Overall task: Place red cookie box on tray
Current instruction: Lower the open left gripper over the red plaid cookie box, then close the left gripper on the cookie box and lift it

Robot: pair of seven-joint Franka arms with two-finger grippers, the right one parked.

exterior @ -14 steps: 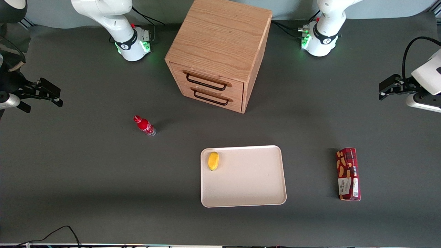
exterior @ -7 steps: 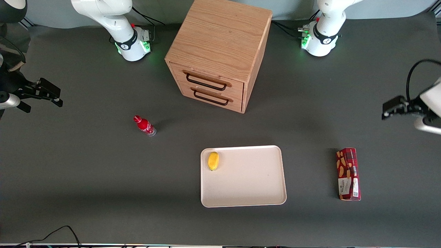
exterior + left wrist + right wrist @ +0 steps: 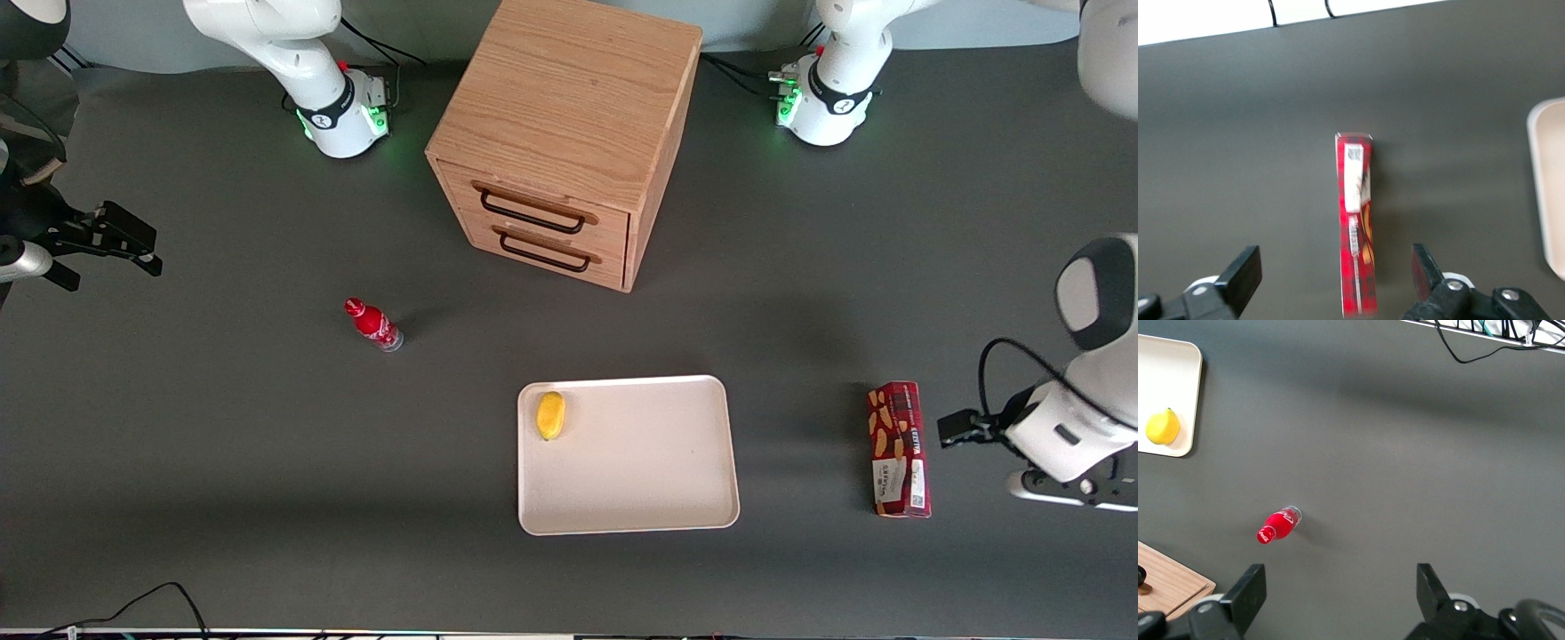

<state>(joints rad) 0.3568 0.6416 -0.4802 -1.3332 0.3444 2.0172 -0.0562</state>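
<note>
Now front view: gripper (image 3: pixel 956 428) sits just beside the red cookie box (image 3: pixel 899 449), toward the working arm's end of the table (image 3: pixel 267 462), wrist bent low; box lies flat, well apart from the tray (image 3: pixel 711 498) holding a lemon (image 3: pixel 550 414). Left wrist view: fingers (image 3: pixel 1241 275) spread wide, empty, box (image 3: pixel 1356 220) lengthwise between them, nearer one finger; tray (image 3: pixel 1545 193) edge visible. Risk, judged: off-centre descent could let a finger hit the box top and shove or tip it instead of straddling it.
</note>
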